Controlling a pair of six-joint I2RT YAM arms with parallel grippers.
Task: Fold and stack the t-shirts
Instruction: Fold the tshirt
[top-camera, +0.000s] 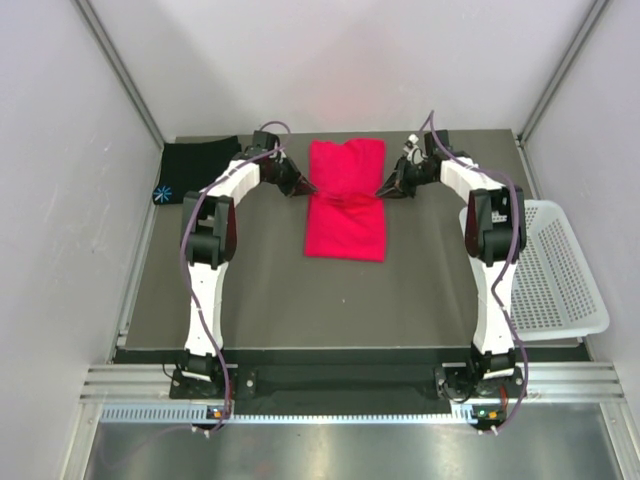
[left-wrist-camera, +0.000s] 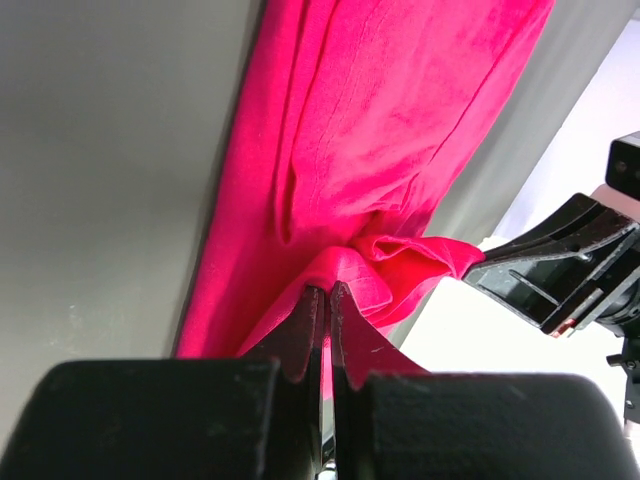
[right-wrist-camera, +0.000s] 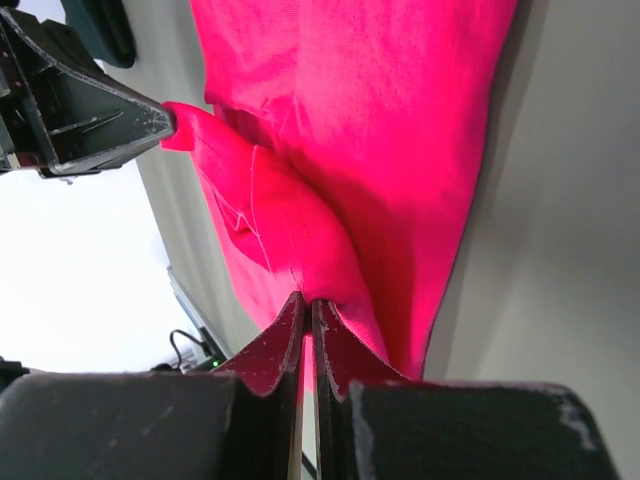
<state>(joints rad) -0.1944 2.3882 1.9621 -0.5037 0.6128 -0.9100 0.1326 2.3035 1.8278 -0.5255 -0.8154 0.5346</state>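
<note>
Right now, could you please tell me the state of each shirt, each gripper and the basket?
Red shirt: spread on the table, bunched mid-length, pinched at both side edges.
Black shirt: folded, at the far left corner, untouched.
Left gripper: shut on the red shirt.
Right gripper: shut on the red shirt.
Basket: upright at the table's right edge, untouched.

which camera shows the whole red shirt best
Top external: the whole red shirt lies in frame on the table, pinched at both side edges. The wrist views show only close cloth bunched at the left fingers and the right fingers.
</note>
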